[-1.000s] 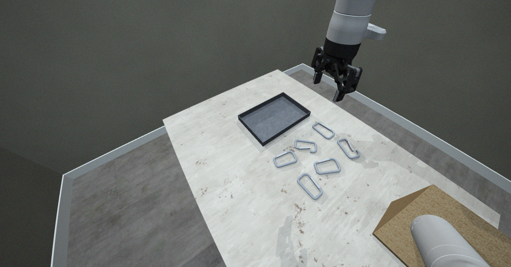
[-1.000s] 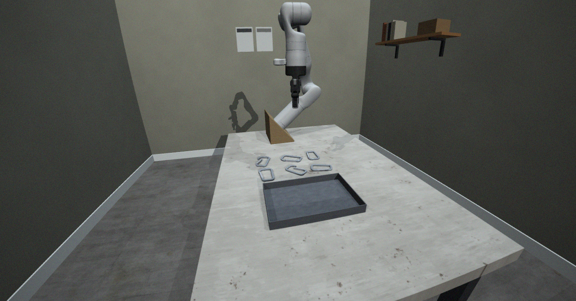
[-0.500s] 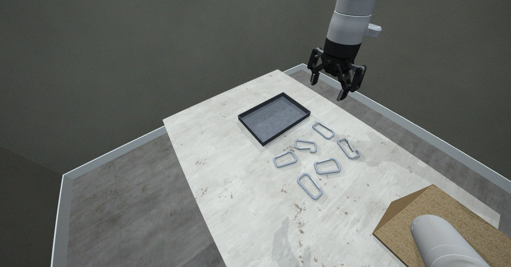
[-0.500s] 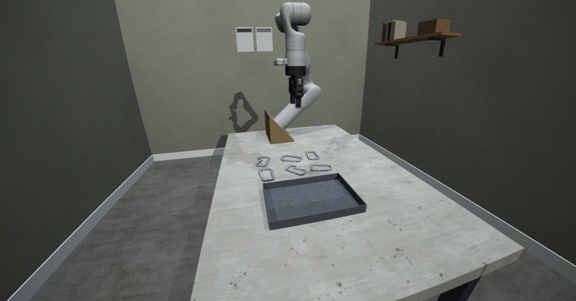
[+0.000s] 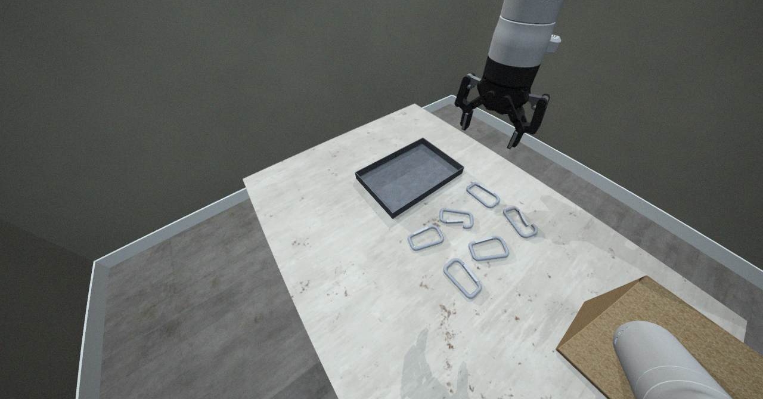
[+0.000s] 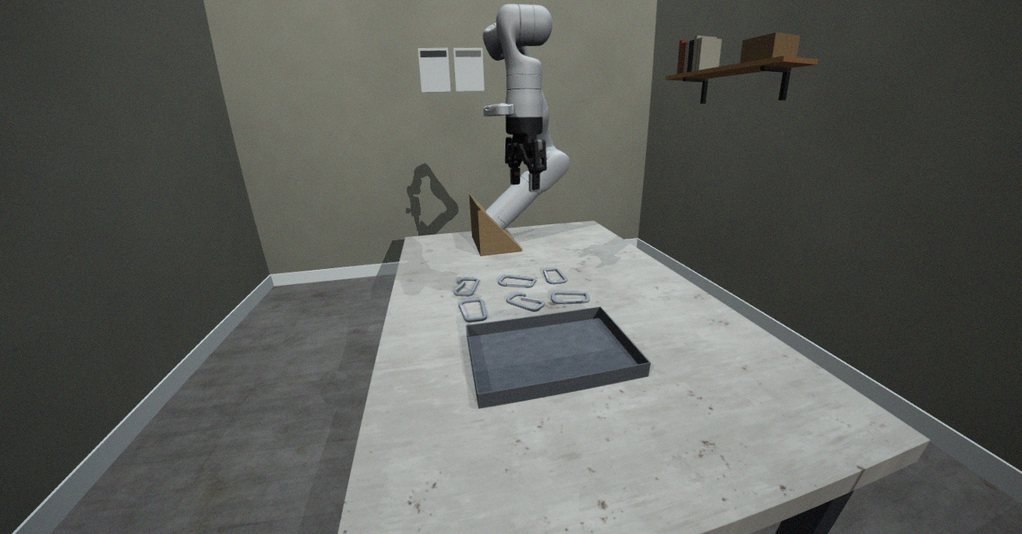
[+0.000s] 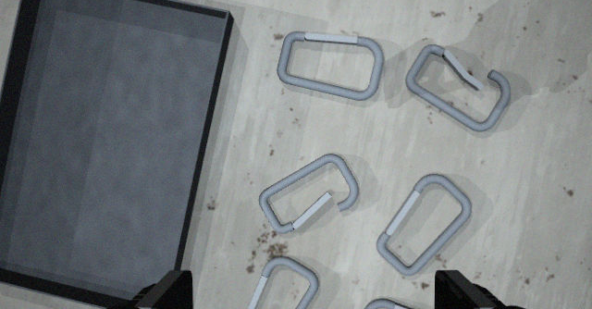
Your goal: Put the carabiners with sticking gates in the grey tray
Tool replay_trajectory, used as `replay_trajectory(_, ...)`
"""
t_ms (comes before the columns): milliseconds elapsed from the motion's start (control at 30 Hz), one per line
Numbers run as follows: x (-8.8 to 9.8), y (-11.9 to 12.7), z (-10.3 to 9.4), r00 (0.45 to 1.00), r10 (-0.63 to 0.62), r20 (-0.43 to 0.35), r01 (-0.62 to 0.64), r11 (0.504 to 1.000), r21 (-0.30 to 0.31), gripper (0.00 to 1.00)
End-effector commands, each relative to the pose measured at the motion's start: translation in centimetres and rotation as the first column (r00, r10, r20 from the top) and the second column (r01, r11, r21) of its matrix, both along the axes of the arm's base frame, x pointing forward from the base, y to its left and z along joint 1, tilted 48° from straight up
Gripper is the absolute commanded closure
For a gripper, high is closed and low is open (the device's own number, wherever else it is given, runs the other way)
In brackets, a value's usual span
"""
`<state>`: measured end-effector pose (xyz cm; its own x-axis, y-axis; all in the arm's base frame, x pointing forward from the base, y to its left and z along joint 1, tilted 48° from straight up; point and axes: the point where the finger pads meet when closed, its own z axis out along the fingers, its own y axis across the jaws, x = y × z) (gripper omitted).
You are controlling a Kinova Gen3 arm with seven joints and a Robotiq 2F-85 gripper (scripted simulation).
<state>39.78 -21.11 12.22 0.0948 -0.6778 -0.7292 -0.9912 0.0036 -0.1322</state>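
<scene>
Several grey carabiners lie flat on the table beside the empty grey tray (image 5: 409,176) (image 6: 553,354) (image 7: 106,147). Two show their gates swung inward and open: one next to the tray (image 5: 456,217) (image 7: 309,193) (image 6: 524,302), and one farther from it (image 5: 520,221) (image 7: 458,87) (image 6: 553,274). The others look closed, among them one by the tray's corner (image 5: 483,194) (image 7: 330,66) and one in the middle of the group (image 5: 488,249) (image 7: 424,223). My gripper (image 5: 501,124) (image 6: 524,166) hangs high above the carabiners, open and empty, pointing down. Its fingertips show at the bottom edge of the wrist view.
A brown wooden wedge (image 5: 661,332) (image 6: 491,231) stands on the table by the arm's base. The table edge runs close behind the tray's far side in the top view. A wall shelf (image 6: 739,59) with books is far off.
</scene>
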Motion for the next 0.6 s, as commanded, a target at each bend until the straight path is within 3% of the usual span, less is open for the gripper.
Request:
replay_trajectory(0, 0.03, 0.03, 0.12, 0.967, 0.168, 0.191, -0.164, 0.986, -0.034, 0.0)
replay_trajectory(367, 0.03, 0.03, 0.12, 0.967, 0.168, 0.191, -0.164, 0.986, -0.034, 0.0)
replay_trajectory(400, 0.05, 0.01, 0.22, 0.86, 0.345, 0.375, -0.327, 0.938, -0.113, 0.0)
replay_trajectory(567, 0.05, 0.01, 0.22, 0.822, 0.387, 0.417, -0.363, 0.921, -0.137, 0.0)
